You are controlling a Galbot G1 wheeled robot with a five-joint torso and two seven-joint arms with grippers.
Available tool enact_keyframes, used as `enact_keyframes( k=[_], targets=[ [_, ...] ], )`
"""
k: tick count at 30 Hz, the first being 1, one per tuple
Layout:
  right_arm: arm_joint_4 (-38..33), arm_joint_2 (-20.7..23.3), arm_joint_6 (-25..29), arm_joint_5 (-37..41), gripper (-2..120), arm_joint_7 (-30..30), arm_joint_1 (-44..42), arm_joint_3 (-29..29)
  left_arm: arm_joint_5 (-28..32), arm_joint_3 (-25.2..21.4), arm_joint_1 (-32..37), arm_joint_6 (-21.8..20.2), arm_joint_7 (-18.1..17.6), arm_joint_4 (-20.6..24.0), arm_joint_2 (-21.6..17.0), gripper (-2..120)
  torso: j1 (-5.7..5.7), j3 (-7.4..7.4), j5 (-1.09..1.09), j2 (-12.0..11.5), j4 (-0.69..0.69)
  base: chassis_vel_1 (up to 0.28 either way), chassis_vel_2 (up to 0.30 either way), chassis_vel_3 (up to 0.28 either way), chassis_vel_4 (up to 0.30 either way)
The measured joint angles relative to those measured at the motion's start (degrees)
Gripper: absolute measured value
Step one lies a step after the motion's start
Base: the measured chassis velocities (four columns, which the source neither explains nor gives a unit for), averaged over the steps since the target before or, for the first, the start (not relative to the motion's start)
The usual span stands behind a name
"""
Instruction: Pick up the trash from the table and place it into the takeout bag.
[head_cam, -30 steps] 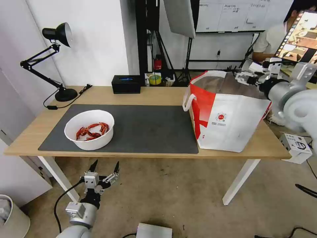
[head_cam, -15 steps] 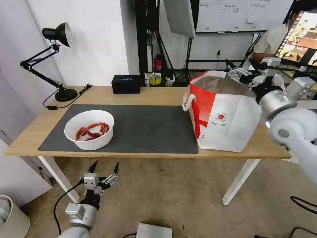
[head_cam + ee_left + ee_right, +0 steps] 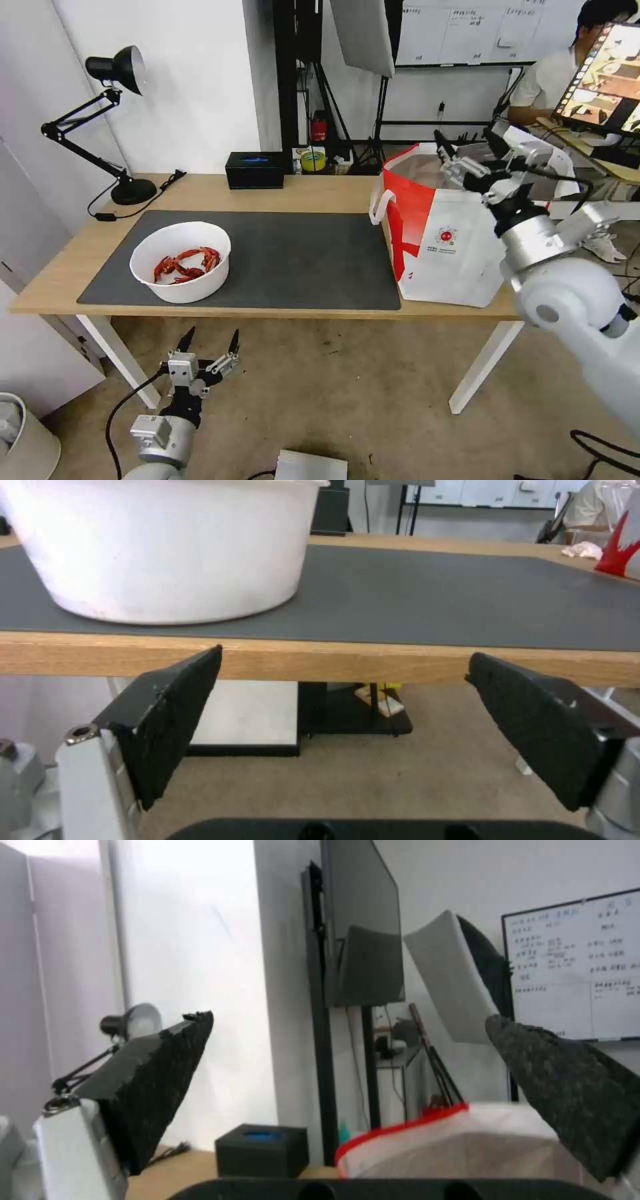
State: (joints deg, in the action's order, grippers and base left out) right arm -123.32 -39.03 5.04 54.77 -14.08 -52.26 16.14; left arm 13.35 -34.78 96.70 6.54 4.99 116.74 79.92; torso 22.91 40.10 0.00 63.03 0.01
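Right gripper (image 3: 467,150), jaws spread and holding nothing, hangs above the open mouth of the takeout bag (image 3: 460,257); over the last second the arm has swung from the bag's far right side back across its top toward the near rim. That reads as a withdrawal after a drop, so the bag has probably just received a piece of trash, though its contents are hidden here.

Going down in size: the wooden table (image 3: 313,193) carries the dark grey mat (image 3: 300,257), with the bag standing at the mat's right edge. On the mat's left end sits the white bowl of red crayfish shells (image 3: 181,261), the one piece of trash left on the table. At the far edge stands the black tissue box (image 3: 255,170), which is not trash.

Left gripper (image 3: 208,343) waits, fingers apart and empty, below the table's front edge, just under the bowl, unmoved.
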Motion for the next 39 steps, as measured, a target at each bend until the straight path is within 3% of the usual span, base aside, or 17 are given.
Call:
enact_keyframes(
  k=[3, 9, 14, 39],
  targets=[
    [-1.2, -0.9, 0.2, -1.8, 100, 0.2, -3.9, 1.8, 0.0, -0.1, 0.0, 0.0, 0.0, 0.0, -0.2, 100, 0.0, 0.0, 0.0, 0.0, -0.01, 0.0, 0.0, 0.0, 0.0],
    [-4.0, -4.7, 1.1, -6.1, 100, 2.4, -17.8, 11.7, 0.3, 0.2, -0.5, 0.0, 0.0, -0.5, -1.0, 100, 0.0, 0.0, 0.0, 0.0, -0.02, 0.0, 0.0, 0.0, 0.0],
    [-5.4, -7.6, 1.8, -8.0, 100, 3.5, -24.8, 16.6, 0.6, 0.5, -0.7, 0.0, 0.0, -1.0, -1.9, 100, 0.0, 0.0, 0.0, 0.0, -0.01, 0.0, 0.0, 0.0, 0.0],
    [-10.0, -20.6, 1.8, -19.7, 100, 6.8, -43.7, 21.5, 1.9, 1.7, -1.7, -0.2, 0.0, -1.2, -4.0, 100, 0.01, 0.0, -0.01, 0.0, -0.01, 0.0, 0.0, 0.0, 0.0]
  ],
)
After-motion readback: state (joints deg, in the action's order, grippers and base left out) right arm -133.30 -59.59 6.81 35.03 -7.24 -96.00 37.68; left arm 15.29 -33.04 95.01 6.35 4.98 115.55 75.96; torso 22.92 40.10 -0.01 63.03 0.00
